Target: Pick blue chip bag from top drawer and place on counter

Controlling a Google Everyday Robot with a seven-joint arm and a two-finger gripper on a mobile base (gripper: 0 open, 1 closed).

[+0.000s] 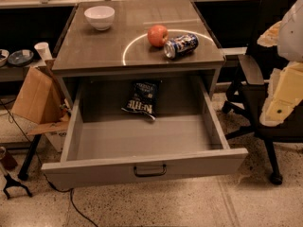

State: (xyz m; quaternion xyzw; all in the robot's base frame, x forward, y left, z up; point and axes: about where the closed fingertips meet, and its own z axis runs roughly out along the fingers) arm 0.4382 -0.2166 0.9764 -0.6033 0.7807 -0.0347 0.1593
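My gripper [281, 96] hangs at the right edge; I cannot tell its state. In the open top drawer [94, 171], the blue chip bag [142, 98] lies at the back, at my nine o'clock. Its long axis runs twelve-to-six, just below the counter [94, 48] front edge.

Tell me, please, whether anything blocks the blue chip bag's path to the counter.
Nothing visible: the blue chip bag lies uncovered in the top drawer; the counter has bare space beside the apple. The gripper is not in view.

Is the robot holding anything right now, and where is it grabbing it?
Nothing. The gripper is off to the right, and the chip bag lies in the drawer.
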